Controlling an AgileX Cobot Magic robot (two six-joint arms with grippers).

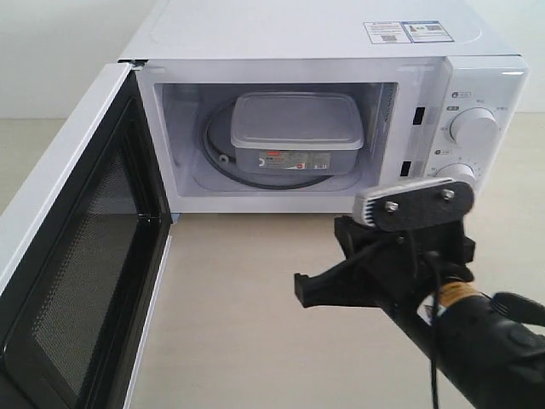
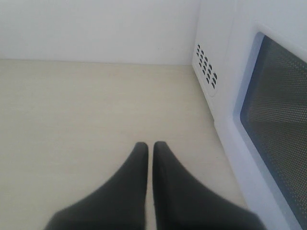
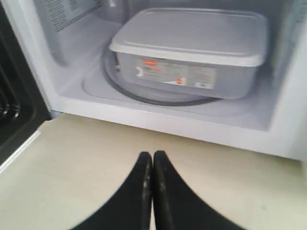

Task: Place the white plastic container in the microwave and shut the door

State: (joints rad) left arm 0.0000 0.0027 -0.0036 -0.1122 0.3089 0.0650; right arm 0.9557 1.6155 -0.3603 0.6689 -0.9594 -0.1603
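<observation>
Inside the microwave [image 1: 298,34], on the turntable's roller ring: white plastic container [image 1: 296,128], lid on, apparently loaded. The door [image 1: 81,256] stands wide open. Right gripper [image 3: 152,160] pressed together, empty, outside the opening. Left gripper [image 2: 150,149] likewise closed, near the door's outer face, likely placed to push.

Below me, a pale beige, faintly grained flat tabletop [image 1: 247,290] stretches back and meets a plain white matte wall [image 1: 51,51]. Light's soft and even here, with only faint shadows.
</observation>
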